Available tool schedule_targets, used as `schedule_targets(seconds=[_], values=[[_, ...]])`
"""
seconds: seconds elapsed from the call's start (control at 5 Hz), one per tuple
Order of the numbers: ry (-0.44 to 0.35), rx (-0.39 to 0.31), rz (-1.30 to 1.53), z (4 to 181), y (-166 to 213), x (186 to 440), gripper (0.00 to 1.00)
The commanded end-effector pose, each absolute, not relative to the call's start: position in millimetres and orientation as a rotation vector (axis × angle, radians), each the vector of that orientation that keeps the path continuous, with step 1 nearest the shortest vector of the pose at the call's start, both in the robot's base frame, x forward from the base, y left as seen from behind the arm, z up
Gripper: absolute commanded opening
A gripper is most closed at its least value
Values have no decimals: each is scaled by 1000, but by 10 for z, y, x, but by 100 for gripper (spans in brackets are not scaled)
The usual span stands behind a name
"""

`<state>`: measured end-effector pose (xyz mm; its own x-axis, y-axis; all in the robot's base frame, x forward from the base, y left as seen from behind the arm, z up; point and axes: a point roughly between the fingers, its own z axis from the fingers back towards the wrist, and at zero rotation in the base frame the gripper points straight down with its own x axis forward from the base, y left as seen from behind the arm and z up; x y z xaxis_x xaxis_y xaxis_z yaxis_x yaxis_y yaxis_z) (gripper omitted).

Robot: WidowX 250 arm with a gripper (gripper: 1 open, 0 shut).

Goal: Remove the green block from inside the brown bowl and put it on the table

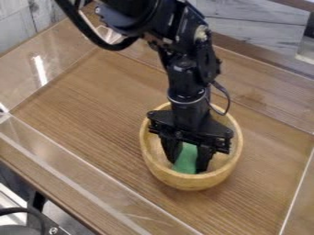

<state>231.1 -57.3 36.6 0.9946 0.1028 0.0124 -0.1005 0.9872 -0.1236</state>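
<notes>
The wood-grain table (86, 106), edged by clear walls, carries the brown bowl (166, 173).

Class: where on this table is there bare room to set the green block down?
The table is bare left of the brown bowl, up to the clear wall, and in front toward the near wall. It is crowded only inside the bowl, where the gripper stands around the green block.

A clear acrylic wall (73, 170) with a pale edge runs diagonally across the lower left, and light reflects on its surface. Behind the work area stands a grey-white marbled panel (263, 32). In the bottom left corner there is a dark black object (25, 220), too cut off to identify.
</notes>
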Motion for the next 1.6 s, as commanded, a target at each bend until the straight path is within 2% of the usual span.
schedule_targets(seconds=[0.0,0.4,1.0,1.4], values=[[-26,-122,69,419,-644,2348,0],[-17,-113,157,358,-580,2269,0],[8,-94,149,104,-605,2200,0],[23,-79,166,103,-537,2037,0]])
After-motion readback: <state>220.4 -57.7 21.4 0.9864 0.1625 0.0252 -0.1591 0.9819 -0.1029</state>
